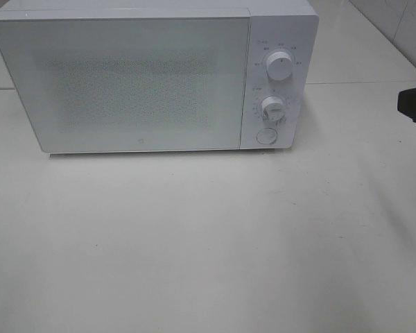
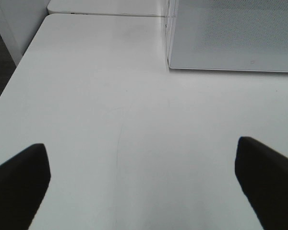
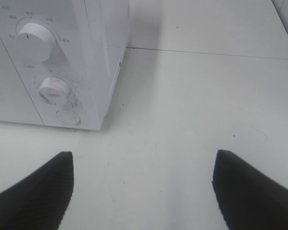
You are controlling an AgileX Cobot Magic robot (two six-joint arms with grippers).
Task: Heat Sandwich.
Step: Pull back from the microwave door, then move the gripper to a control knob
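- Microwave stands on the white table with its door shut. Nothing shows through the frosted front.
- Sandwich: not in sight in any view. Cannot tell whether it is inside.
- Left gripper: jaws spread wide and empty, over bare table near the microwave's front corner.
- Right gripper: jaws apart and empty, facing the upper knob, lower knob and round button.
- Judgement: likely the very start or the very end. No step can be confirmed as done.
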